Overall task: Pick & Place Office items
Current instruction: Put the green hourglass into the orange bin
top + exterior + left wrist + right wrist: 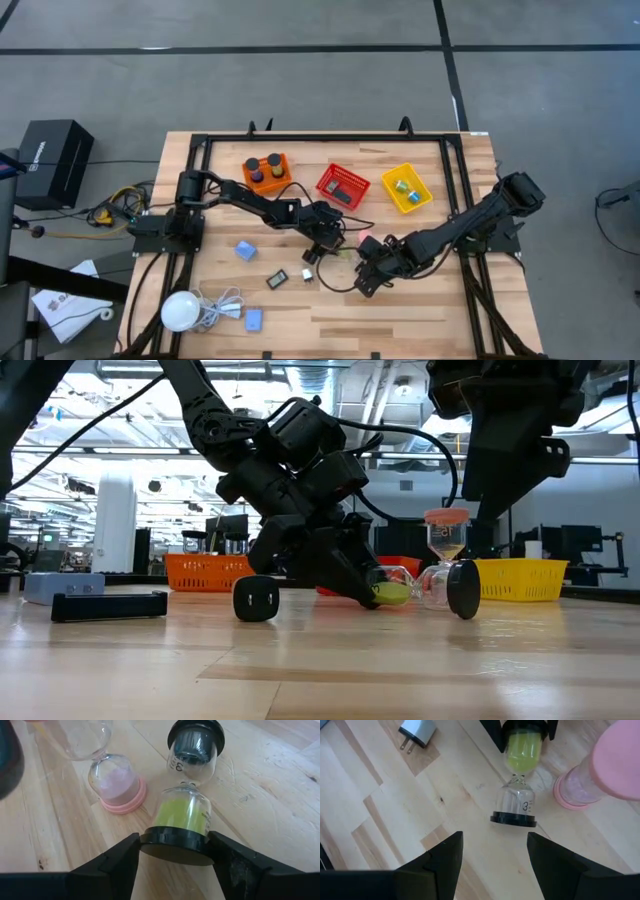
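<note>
A: My left gripper [175, 851] has its fingers against the black end cap of the lying green-sand glass hourglass [186, 800], between its jaws mid-table.

B: Grasp step, then. I'd finish the squeeze and lift; my right gripper [494, 852] hovers open just beyond its far cap.

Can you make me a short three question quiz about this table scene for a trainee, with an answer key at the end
1. True or false: the black-capped hourglass with green sand lies on its side on the table.
2. Which gripper has its fingers on either side of that hourglass's end cap: A) left gripper, B) right gripper, C) neither?
3. Fill in: the pink hourglass stands ____ beside the lying one.

Key
1. True.
2. A. The right gripper hangs open above, holding nothing.
3. Upright.
</note>
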Controlling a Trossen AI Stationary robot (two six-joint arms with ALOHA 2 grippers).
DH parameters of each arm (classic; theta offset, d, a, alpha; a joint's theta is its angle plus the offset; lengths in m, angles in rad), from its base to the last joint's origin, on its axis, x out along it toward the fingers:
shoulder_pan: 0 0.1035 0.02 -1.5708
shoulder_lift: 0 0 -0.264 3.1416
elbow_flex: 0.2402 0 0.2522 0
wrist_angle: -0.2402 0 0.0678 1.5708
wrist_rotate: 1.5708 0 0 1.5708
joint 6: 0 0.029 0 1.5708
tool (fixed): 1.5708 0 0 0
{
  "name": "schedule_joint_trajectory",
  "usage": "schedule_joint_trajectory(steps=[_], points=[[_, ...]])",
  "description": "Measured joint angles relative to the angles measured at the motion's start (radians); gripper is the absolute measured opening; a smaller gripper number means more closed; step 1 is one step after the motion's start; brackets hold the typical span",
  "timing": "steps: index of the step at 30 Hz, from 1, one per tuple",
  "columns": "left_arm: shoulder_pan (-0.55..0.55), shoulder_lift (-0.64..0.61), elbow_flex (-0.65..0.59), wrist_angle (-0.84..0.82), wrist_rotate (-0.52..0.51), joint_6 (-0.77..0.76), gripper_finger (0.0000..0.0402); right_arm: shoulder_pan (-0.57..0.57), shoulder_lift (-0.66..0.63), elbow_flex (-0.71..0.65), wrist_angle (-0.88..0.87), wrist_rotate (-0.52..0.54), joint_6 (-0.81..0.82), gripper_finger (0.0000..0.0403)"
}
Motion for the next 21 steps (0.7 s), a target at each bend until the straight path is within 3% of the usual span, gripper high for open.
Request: schedule_joint_trajectory(steps=[10, 17, 21], points=[[-0.001, -0.060, 0.000, -0.052, -0.043, 0.012, 0.0214, 0.000, -0.002, 0.000, -0.020, -0.009, -0.009, 0.0212], [-0.012, -0.211, -0.002, -0.258, -0.146, 0.020, 0.0214, 0.014, -0.053, 0.010, -0.122, -0.024, -0.021, 0.0212], [-0.022, -0.322, -0.001, -0.388, -0.217, 0.019, 0.0212, 0.033, -0.100, 0.010, -0.152, 0.047, -0.021, 0.0212]])
